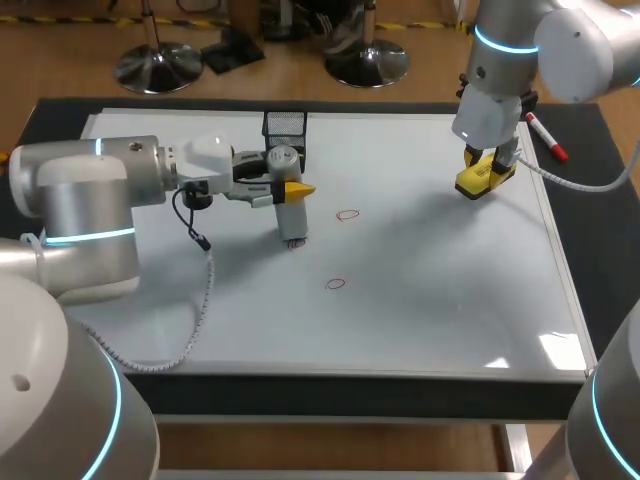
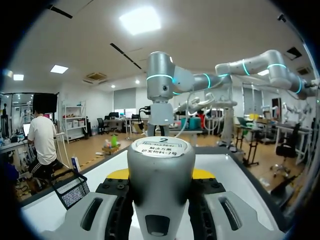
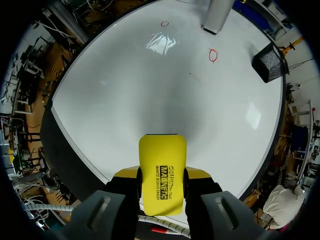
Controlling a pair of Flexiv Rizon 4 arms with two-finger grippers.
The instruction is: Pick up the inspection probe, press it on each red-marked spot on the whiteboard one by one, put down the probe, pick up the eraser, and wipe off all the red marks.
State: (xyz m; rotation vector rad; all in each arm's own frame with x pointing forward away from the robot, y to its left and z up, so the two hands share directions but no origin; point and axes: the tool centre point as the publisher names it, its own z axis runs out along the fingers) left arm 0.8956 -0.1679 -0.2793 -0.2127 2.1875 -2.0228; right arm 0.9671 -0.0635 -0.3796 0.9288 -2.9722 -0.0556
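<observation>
Probe (image 1: 289,205): clamped upright in our left jaws, long axis vertical, tip down toward the whiteboard (image 1: 430,300).
Eraser (image 1: 484,177): clamped in our right jaws, long axis pointing down.

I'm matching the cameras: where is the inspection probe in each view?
Head view: inspection probe upright in the left gripper.
Left wrist view: held in its own gripper.
Right wrist view: far across the whiteboard, past a red mark.
Shared landmark: the black mesh basket, in all three.

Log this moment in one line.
left pincer: shut on probe, tip at whiteboard | right pincer: shut on eraser, held over whiteboard | red marks: three visible, unwiped
</observation>
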